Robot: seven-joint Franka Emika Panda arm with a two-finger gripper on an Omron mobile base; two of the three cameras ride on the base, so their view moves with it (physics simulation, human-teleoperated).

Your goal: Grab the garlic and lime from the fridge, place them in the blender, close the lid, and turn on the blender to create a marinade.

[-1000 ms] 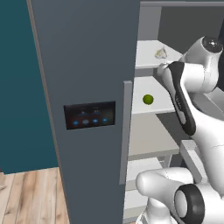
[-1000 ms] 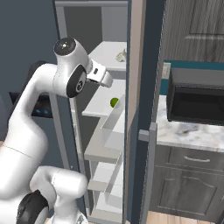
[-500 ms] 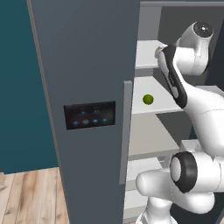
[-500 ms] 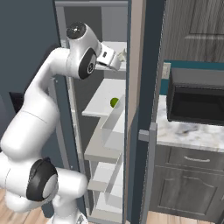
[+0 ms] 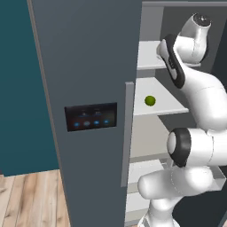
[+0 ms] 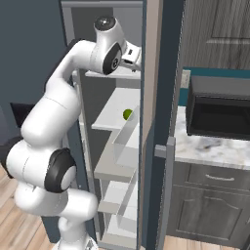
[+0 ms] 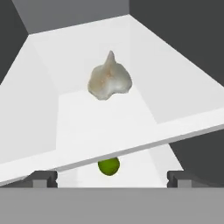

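So we're looking at a tall grey fridge [image 5: 84, 66] whose flat door reads as smooth matt metal or painted sheet, no shine on it at all, with a glossy dark panel with blue lights [image 5: 91, 117] set into it. The pale shelves [image 7: 87, 127] inside look like smooth matt plastic. We see an off-white garlic bulb [image 7: 109, 80] with a dull, slightly mottled, papery-looking skin, and a small round yellow-green lime [image 7: 108, 166] that's smooth with barely any sheen. The white robot arm [image 6: 53, 107] has a glossy plastic-looking shell. Off to the side there's a speckled marble-look counter [image 6: 215, 149], a black microwave [image 6: 218, 114] with a glossy front, grainy dark wood cabinets [image 6: 215, 210] and a light wood plank floor [image 5: 31, 199].
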